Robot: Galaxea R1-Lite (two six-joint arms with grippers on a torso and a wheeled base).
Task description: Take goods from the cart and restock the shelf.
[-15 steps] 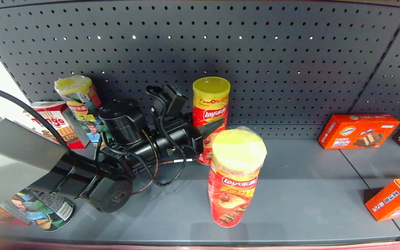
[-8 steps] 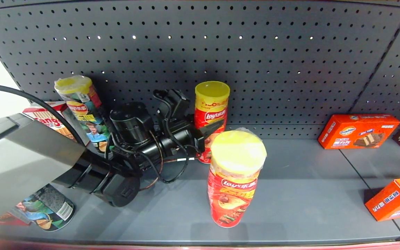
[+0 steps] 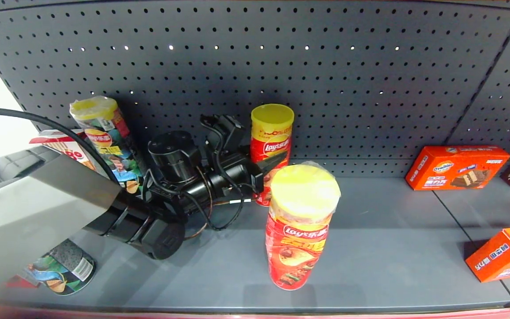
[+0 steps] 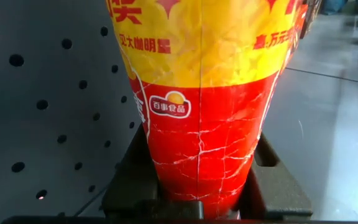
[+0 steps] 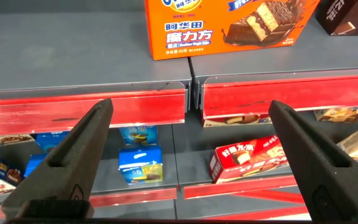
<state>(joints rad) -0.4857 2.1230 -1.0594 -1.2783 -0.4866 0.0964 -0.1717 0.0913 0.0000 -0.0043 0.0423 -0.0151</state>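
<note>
The red and yellow chip can [image 3: 272,146] is held by the left pincer [image 3: 273,167] at the back of the grey shelf [image 3: 392,248], just before the pegboard wall [image 3: 255,66]. In the left wrist view the can [image 4: 204,93] is seen clamped low on its red part between the two dark fingers [image 4: 277,186] of the left pincer [image 4: 201,190], one finger on each side. The can is carried upright, its long axis nearly vertical and its yellow lid turned upward. Whether its base rests on the shelf cannot be told. The arm is stretched in from the left, so the can is gripped from its left side. A second red chip can [image 3: 301,226] is stood upright nearer the shelf's front edge, just right of the held one and apart from it. A blue-green can [image 3: 104,137] is leaned at the back left, beside a wafer box [image 3: 62,144]. Another can [image 3: 60,266] is seen at the front left. Two orange boxes [image 3: 456,167] [image 3: 503,257] are laid on the right. The right pincer [image 5: 191,109] is spread wide before a shelf's red front rail [image 5: 86,109], with an orange box [image 5: 229,28] seen above that rail.
</note>
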